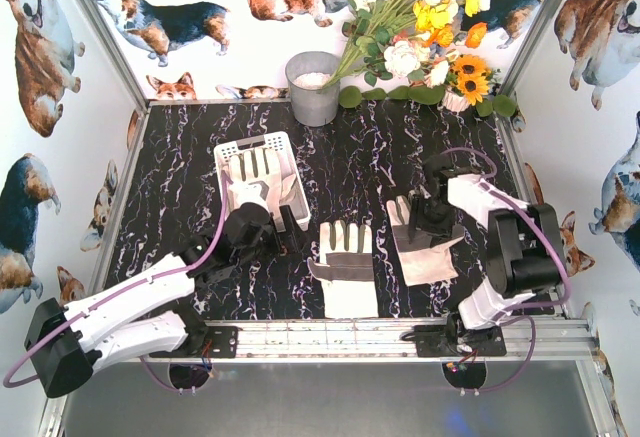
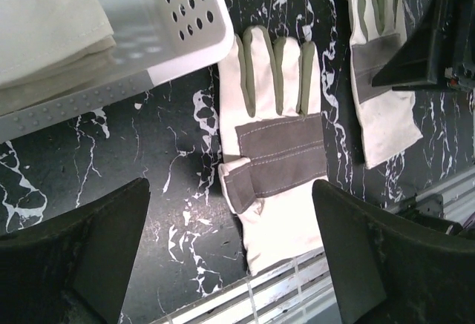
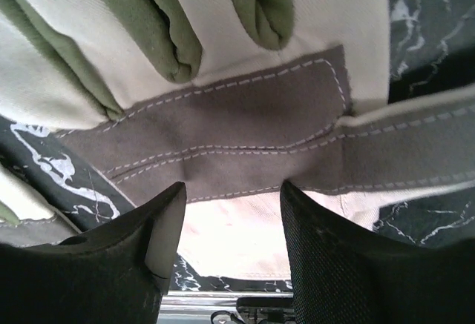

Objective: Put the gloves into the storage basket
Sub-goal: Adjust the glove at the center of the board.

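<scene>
Nearest the overhead camera runs the metal rail [image 1: 350,335] along the near edge of the surface [image 1: 180,187], with both arm bases bolted to it. The cuff of the middle glove [image 1: 345,267] reaches that rail, palm patch up. Its fingertips lie just beside the near right corner of the storage basket [image 1: 248,143], and contact there cannot be told.

The left claw [image 2: 234,182] hangs over the dark marbled surface by the basket's near end, its jaws spread wide with nothing between them. One stowed glove [image 1: 252,175] lies inside the basket, fingers toward the far wall.

The right-hand glove [image 1: 425,255] lies well right of the middle one, with a bare strip of surface between them. The right claw [image 3: 234,184] sits low over it, its jaws parted over the lower edge of the grey patch and not closed on the fabric.

Bare surface shows between the basket and the left wall, and behind the two loose gloves up to the grey bucket [image 1: 313,92] and the flowers [image 1: 415,27] at the far edge. Corgi-print walls close in the left, right and far sides.
</scene>
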